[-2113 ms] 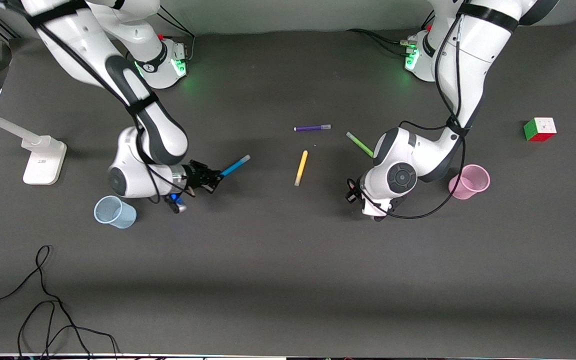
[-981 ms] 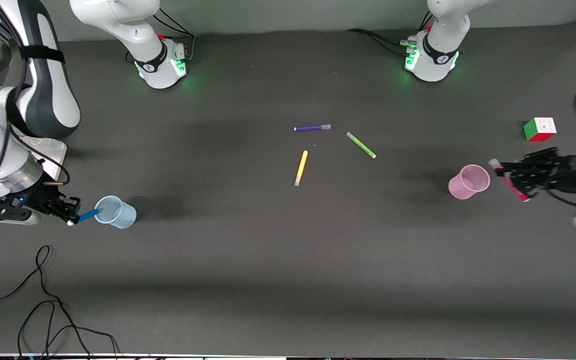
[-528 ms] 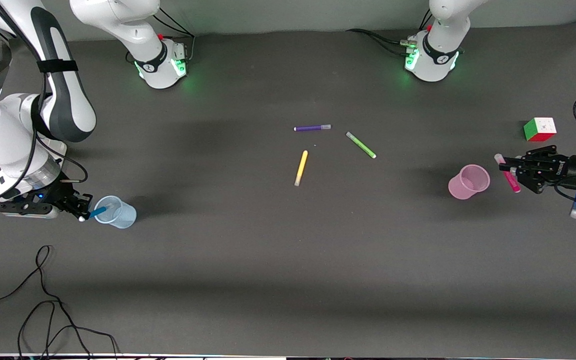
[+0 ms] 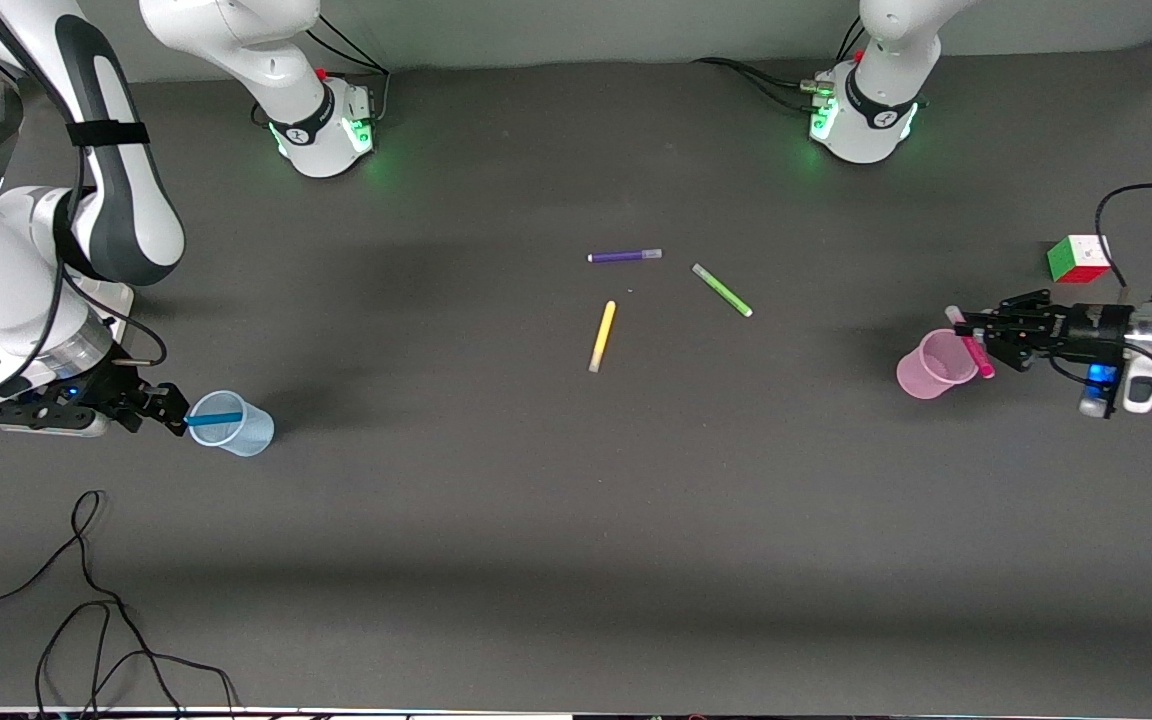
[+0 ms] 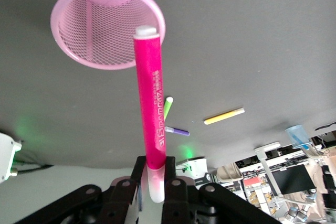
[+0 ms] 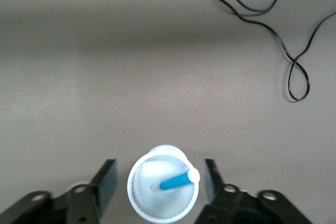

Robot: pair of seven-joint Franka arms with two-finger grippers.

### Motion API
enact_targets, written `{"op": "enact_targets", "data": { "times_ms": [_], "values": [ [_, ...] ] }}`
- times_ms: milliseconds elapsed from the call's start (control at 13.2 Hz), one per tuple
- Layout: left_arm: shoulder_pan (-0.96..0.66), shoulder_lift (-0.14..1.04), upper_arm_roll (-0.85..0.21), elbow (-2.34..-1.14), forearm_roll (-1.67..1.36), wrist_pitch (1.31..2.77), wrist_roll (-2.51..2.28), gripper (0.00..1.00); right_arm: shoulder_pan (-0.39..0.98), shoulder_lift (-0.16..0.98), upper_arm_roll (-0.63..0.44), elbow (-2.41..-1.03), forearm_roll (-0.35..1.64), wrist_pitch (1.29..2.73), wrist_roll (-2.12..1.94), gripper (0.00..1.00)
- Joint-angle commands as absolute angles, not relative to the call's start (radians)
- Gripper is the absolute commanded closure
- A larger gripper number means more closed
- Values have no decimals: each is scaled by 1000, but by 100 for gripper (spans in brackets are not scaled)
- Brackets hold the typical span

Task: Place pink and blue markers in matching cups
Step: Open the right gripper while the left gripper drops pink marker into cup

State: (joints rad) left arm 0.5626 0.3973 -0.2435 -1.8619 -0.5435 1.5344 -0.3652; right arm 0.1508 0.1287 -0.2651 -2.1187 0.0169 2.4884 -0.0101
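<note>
Resting inside the blue cup point(image 4: 232, 424) near the right arm's table edge, the blue marker point(image 4: 214, 419) lies free between the right gripper's point(image 4: 168, 409) spread fingers, while the outstretched left gripper point(image 4: 986, 333) clamps the pink marker point(image 4: 971, 342) over the pink cup's point(image 4: 936, 365) rim.
</note>
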Motion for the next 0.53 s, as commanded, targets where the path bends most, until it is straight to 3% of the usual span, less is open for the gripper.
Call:
{"op": "enact_targets", "data": {
  "times_ms": [0, 302, 453],
  "values": [
    [592, 342, -252, -1968, -568, 1591, -308, 100, 161, 130, -255, -1985, 11, 2299, 73, 0],
    [607, 345, -252, -2028, -603, 1631, -261, 100, 160, 103, -181, -1797, 12, 1981, 121, 0],
    [621, 359, -250, -2036, -615, 1638, -223, 100, 160, 27, -163, -1781, 14, 1895, 120, 0]
  ]
}}
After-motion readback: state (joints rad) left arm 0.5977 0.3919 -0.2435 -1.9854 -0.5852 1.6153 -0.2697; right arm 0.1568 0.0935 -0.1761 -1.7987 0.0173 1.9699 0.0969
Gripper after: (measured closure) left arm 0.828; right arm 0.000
